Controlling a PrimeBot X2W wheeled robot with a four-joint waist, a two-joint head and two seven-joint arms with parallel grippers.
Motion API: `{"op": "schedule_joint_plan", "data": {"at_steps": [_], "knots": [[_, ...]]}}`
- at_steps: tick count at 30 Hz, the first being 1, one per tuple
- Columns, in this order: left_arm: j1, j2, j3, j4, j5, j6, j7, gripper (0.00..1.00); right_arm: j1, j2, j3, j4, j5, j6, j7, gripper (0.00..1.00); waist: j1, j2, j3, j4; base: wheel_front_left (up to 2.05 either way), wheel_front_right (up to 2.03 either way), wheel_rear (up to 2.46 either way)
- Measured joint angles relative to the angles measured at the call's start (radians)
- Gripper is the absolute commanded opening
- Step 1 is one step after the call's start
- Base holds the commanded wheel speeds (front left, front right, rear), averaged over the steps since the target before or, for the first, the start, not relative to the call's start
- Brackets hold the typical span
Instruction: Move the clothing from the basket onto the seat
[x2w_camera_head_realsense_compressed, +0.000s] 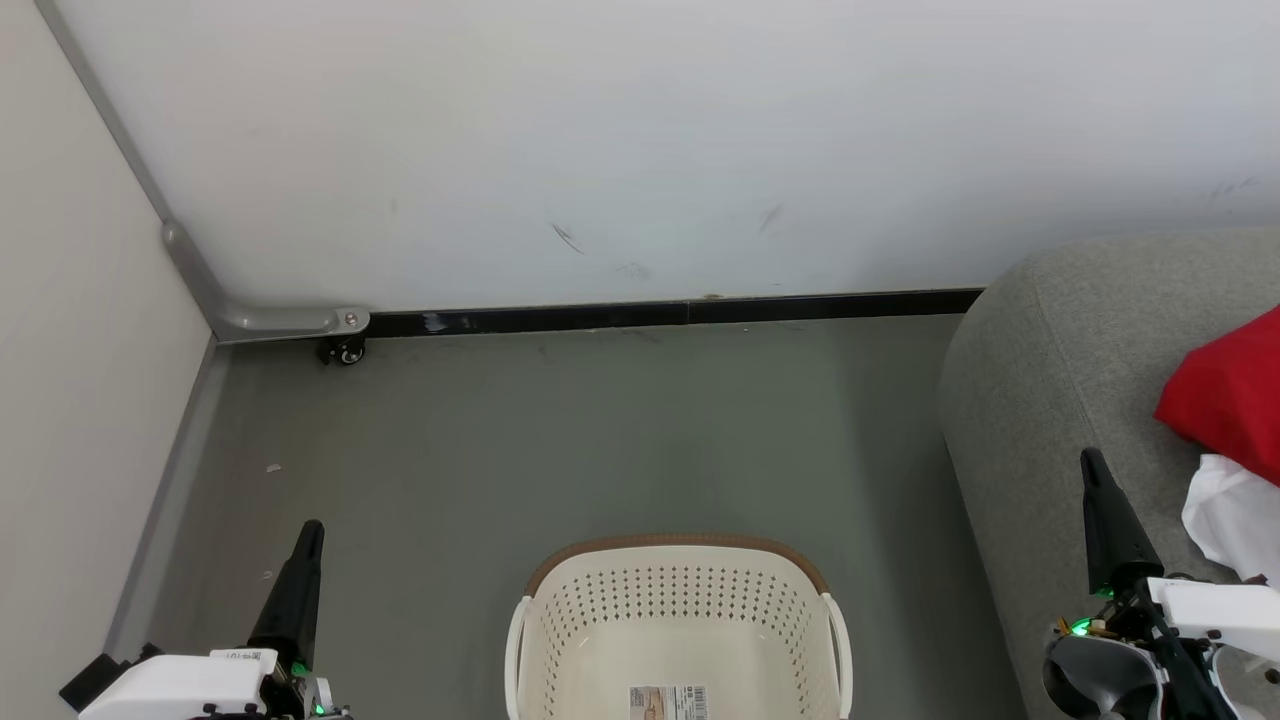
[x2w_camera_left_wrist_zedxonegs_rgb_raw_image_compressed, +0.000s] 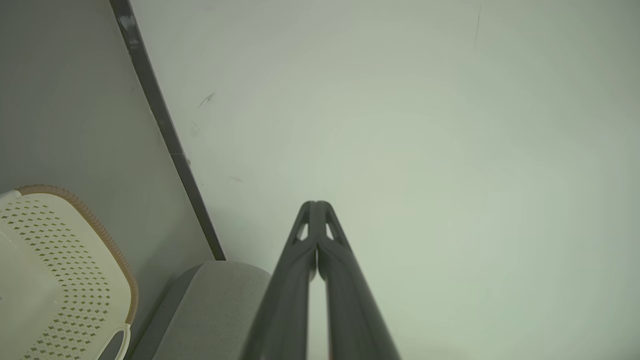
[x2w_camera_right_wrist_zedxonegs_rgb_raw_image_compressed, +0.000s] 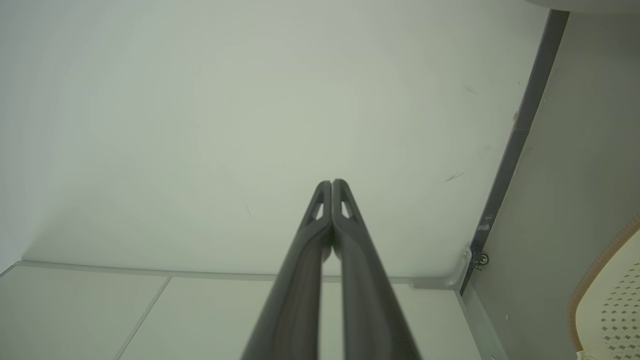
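The cream basket (x2w_camera_head_realsense_compressed: 680, 600) with its brown rim stands on the floor at the bottom centre; its inside holds just a barcode sticker. Red and white clothing (x2w_camera_head_realsense_compressed: 1228, 400) lies on the grey seat (x2w_camera_head_realsense_compressed: 1060, 360) at the right edge. My left gripper (x2w_camera_head_realsense_compressed: 312, 528) is shut and holds nothing, low at the left of the basket, tips pressed together (x2w_camera_left_wrist_zedxonegs_rgb_raw_image_compressed: 317, 204). My right gripper (x2w_camera_head_realsense_compressed: 1090, 458) is shut and holds nothing, in front of the seat just left of the clothing, tips together (x2w_camera_right_wrist_zedxonegs_rgb_raw_image_compressed: 332, 182). The basket's edge (x2w_camera_left_wrist_zedxonegs_rgb_raw_image_compressed: 60, 260) and a seat corner (x2w_camera_left_wrist_zedxonegs_rgb_raw_image_compressed: 220, 300) appear in the left wrist view.
A white wall (x2w_camera_head_realsense_compressed: 640, 150) with a black skirting strip (x2w_camera_head_realsense_compressed: 660, 315) runs behind the grey floor (x2w_camera_head_realsense_compressed: 560, 440). A pale panel on the left ends in a grey bracket with a small caster wheel (x2w_camera_head_realsense_compressed: 343, 351).
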Motion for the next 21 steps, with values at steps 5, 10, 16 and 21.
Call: {"op": "schedule_joint_plan", "data": {"at_steps": [5, 10, 16, 21], "knots": [[-0.002, 0.0, 0.0, 0.001, 0.0, 0.0, 0.0, 0.0, 0.0, 0.0, -0.002, 0.0, 0.0, 0.0, 0.004, 0.0, 0.0, 0.0, 0.0, 0.0, 0.0, 0.0, 0.0], [-0.008, 0.0, 0.001, 0.002, 0.0, 0.0, 0.002, 0.0, 0.0, 0.0, -0.002, 0.0, 0.0, 0.0, 0.004, 0.0, 0.0, 0.0, 0.0, 0.0, 0.0, 0.0, 0.0], [-0.009, 0.0, 0.001, 0.003, 0.0, 0.0, 0.003, 0.0, 0.0, 0.0, -0.003, 0.0, 0.0, 0.0, 0.004, 0.0, 0.0, 0.0, 0.0, 0.0, 0.0, 0.0, 0.0], [-0.009, -0.001, 0.001, 0.003, 0.0, 0.0, 0.003, 0.0, 0.0, 0.0, -0.003, 0.0, 0.0, 0.0, 0.004, 0.0, 0.0, 0.0, 0.0, 0.0, 0.0, 0.0, 0.0]]}}
